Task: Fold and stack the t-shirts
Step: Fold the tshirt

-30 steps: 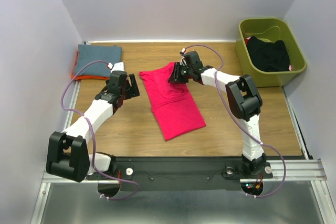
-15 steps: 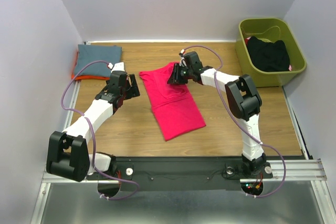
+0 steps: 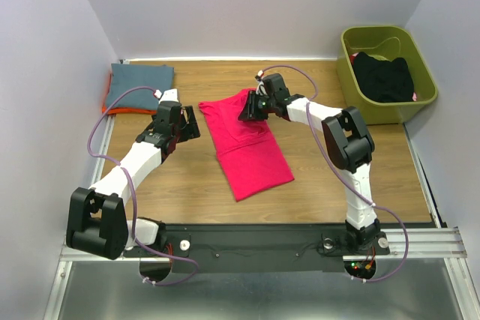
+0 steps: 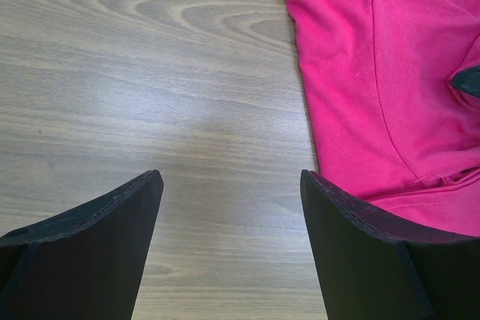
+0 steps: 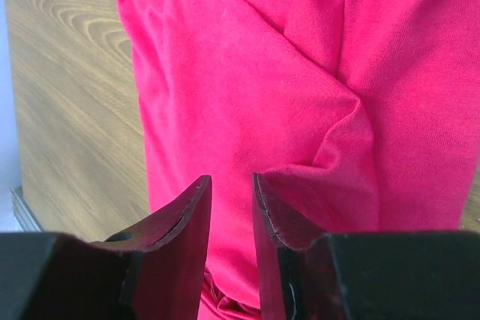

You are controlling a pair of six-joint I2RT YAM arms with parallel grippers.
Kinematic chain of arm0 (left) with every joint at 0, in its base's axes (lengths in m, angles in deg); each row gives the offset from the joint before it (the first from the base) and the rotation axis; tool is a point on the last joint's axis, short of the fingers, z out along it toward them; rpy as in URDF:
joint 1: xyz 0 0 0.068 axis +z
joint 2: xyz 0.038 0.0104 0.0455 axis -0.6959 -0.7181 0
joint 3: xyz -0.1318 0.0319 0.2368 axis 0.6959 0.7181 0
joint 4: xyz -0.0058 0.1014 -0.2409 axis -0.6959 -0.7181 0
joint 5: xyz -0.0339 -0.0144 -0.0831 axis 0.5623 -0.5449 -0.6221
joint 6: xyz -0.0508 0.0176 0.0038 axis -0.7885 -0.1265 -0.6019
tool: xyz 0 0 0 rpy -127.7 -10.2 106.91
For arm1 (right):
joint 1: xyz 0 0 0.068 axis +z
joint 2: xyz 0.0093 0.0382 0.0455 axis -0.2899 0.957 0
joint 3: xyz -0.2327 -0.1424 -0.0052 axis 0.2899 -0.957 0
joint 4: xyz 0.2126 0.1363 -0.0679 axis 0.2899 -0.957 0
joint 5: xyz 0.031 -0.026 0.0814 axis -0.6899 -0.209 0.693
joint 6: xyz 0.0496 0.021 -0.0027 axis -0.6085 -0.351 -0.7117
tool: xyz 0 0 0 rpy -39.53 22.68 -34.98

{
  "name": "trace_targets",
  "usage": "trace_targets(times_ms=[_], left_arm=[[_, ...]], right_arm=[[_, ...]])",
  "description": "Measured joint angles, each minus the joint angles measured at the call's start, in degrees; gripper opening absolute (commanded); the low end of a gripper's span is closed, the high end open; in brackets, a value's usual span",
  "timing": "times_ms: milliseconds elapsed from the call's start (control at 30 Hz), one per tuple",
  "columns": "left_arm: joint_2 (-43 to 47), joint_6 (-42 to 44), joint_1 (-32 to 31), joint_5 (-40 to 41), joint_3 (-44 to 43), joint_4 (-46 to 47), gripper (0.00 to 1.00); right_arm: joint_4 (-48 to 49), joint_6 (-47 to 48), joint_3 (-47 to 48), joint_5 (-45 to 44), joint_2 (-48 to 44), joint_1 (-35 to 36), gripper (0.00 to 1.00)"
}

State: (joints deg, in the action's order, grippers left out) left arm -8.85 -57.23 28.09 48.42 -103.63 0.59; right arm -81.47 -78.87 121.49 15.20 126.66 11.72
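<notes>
Four garments on show: one pink shirt [image 3: 247, 144] mid-table, one grey shirt [image 3: 141, 84] far left, one orange shirt [image 3: 107, 103] under it, one black garment [image 3: 384, 76] far right. One bin [image 3: 349, 73]. Two arms: left arm [image 3: 139, 159], right arm [image 3: 352, 162].

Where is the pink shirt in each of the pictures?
Top external: the pink shirt lies in the middle of the wooden table.
Left wrist: the shirt fills the right side.
Right wrist: the shirt covers nearly the whole picture.
Shared landmark: the table's bare wood shows left of the shirt in every view.
</notes>
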Motion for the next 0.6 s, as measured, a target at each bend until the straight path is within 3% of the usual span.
trace_targets(times_ms=[233,400,600], left_arm=[[0.00,0.00,0.00,-0.09,0.00,0.17,0.86],[0.00,0.00,0.00,-0.24,0.00,0.22,0.86],[0.00,0.02,0.00,-0.46,0.00,0.24,0.86]], right_arm=[[1.81,-0.85,-2.89,0.72,-2.60,-1.20,0.25],[7.06,-2.78,-6.54,3.43,-2.99,-2.45,0.19],[16.13,-6.27,-12.31,7.82,-2.99,-3.10,0.19]])
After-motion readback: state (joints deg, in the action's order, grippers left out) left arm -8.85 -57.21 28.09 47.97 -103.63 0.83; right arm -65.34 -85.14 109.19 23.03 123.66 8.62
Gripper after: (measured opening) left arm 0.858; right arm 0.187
